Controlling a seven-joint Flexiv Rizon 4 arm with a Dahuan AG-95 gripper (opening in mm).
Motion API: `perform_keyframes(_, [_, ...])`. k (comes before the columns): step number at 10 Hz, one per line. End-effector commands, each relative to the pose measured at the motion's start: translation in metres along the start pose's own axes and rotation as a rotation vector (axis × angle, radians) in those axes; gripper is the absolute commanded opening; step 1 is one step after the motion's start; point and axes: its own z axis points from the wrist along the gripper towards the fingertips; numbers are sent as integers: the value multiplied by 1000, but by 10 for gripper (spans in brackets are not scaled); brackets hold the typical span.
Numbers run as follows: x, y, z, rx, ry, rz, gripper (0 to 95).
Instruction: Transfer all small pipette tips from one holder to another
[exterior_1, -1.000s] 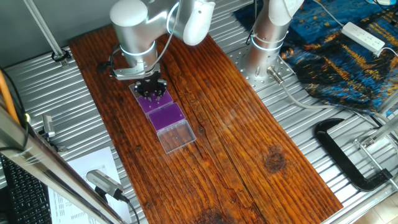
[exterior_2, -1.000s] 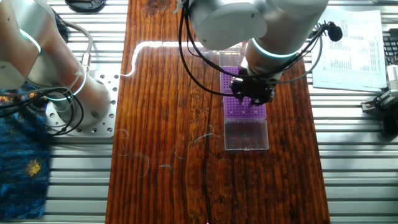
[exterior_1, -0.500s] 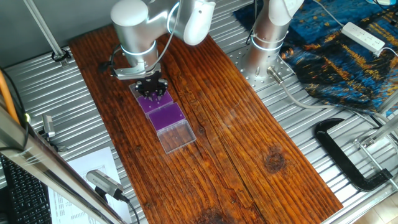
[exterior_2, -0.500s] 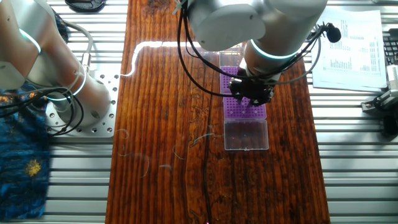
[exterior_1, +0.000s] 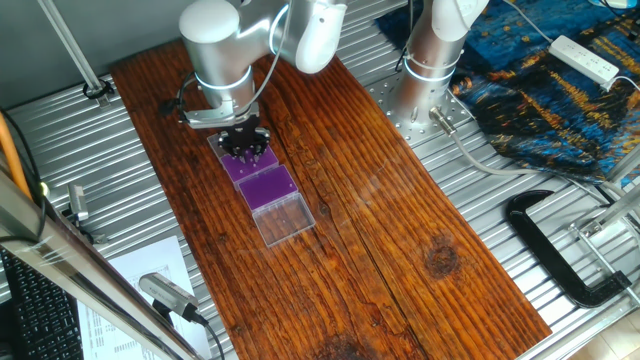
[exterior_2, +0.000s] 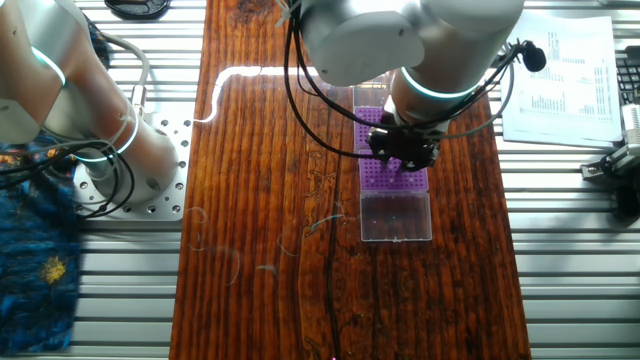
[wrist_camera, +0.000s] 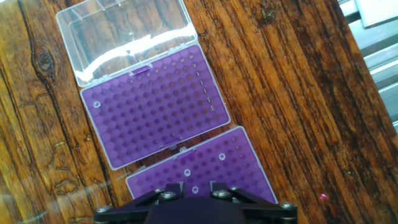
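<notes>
Though cropped at the frame's bottom, gripper (wrist_camera: 194, 194) hung over near purple rack (wrist_camera: 199, 171); finger state impossible to tell. Small pipette tips (wrist_camera: 221, 157) dotted that perforated rack. Beyond, second purple rack (wrist_camera: 155, 106), glossy clear lid (wrist_camera: 124, 37).

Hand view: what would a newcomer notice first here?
Two purple racks lie end to end on the wooden table: the far rack, its clear lid open, and the near rack under the gripper. A small white tip shows between the fingertips.
</notes>
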Motion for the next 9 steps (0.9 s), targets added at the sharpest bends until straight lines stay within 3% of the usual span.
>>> perform_keyframes(1, [0,1,0,1,-2,0,190])
perform_keyframes(2, [0,1,0,0,-4,2,190])
perform_keyframes(3, [0,1,0,-1,-5,3,0])
perform_keyframes(9, [0,1,-2,-4,-8,16,0])
